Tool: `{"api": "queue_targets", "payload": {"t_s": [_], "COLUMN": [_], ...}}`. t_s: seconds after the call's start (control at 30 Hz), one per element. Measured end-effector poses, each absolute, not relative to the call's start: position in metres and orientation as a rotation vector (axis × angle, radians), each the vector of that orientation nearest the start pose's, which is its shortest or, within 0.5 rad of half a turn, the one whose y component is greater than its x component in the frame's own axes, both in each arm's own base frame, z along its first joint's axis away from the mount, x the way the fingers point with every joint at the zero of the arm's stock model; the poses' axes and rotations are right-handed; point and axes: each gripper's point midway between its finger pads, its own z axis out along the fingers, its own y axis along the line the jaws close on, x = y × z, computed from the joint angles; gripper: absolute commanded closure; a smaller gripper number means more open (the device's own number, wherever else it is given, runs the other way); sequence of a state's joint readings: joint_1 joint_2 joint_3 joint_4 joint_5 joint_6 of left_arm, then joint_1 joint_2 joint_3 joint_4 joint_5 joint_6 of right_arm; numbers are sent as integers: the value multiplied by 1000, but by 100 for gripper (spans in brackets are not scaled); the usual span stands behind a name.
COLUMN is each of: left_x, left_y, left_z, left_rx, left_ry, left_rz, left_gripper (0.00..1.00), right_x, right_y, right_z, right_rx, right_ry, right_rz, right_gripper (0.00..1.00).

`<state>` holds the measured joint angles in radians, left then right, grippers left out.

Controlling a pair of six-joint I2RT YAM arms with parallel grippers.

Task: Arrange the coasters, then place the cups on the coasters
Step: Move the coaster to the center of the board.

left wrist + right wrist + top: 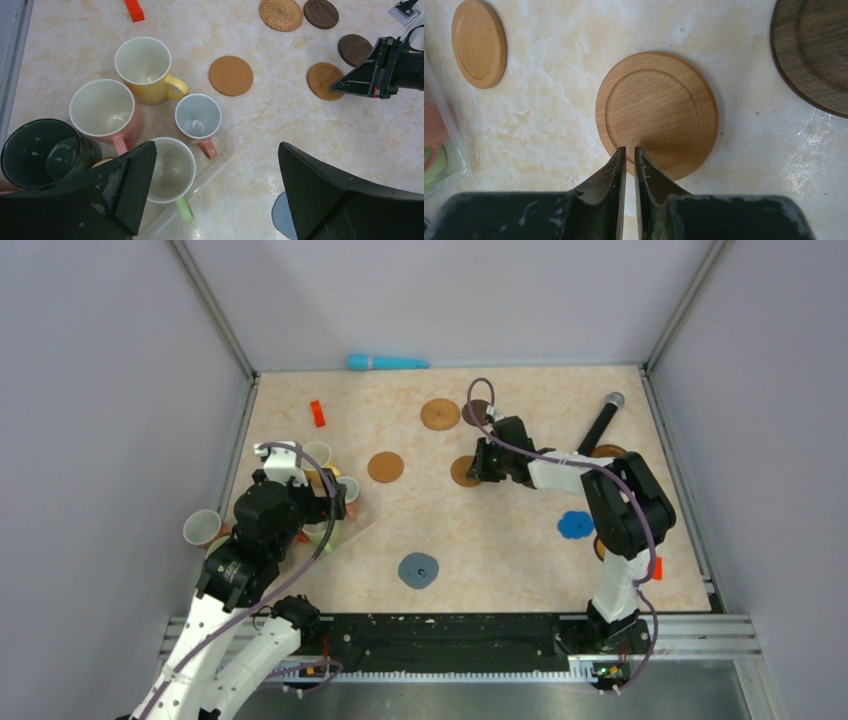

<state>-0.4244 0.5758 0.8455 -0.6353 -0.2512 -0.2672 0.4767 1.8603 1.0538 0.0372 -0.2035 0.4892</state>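
Right wrist view: right gripper (629,150) fingers (616,167) stand nearly together, empty, tips over the lower rim of the tan coaster (656,112), which lies directly ahead.

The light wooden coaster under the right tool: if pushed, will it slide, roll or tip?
The coaster lies flat, so it probably slides, not rolls. Its wood grain suggests stiffness. The low rim looks hard to pinch.

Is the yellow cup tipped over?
No, the yellow cup stands upright with its mouth facing up, next to the pink cup.
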Motion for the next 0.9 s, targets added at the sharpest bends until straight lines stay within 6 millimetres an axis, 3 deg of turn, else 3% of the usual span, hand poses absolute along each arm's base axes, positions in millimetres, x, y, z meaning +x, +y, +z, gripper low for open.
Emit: {"api": "queue_targets", "payload": {"t_s": [0.3,0.9], "left_x": [228,228], "left_y": [-67,-66], "left_z": [254,254], "left_rx": [-16,-16], "left_ry": [1931,1931], "left_rz": [-219,-219], "left_gripper": [3,3], "right_x": [392,454], "right_y": [263,281], "right_z": [33,36], "right_rx": [-89,-68], "right_ry": [2403,2337], "right_rz": [701,630], "right_gripper": [89,90]}}
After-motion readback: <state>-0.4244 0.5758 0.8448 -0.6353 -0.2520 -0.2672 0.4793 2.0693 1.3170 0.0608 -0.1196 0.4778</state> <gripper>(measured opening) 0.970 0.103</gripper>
